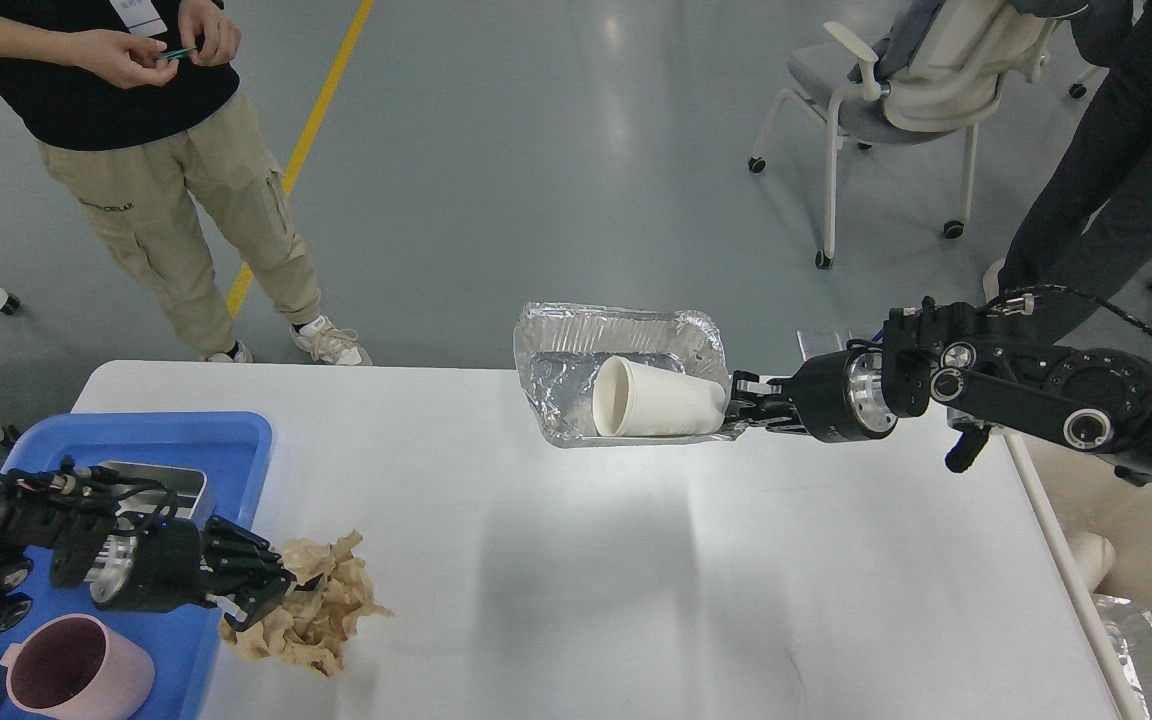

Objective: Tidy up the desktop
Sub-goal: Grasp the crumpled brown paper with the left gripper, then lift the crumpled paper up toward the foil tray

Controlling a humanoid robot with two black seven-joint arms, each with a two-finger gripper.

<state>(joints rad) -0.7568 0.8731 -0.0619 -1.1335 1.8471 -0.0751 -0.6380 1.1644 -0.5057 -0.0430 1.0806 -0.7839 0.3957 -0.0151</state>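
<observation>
Gripping a foil tray (pixel 576 400) holding a paper cup (pixel 651 398), right tool (pixel 742 405) centre frame; left tool (pixel 271 592) clamped on crumpled paper (pixel 321 610), lower left of worktop (pixel 586 580).

Both arms are black and built of thick rounded segments. The right arm (pixel 1046 400) has a bright silver ring at its wrist, round silver-rimmed joint caps along a flat link, and a thin black cable looping above. The left arm (pixel 56 550) carries tangled black cables and a silver wrist disc.
</observation>
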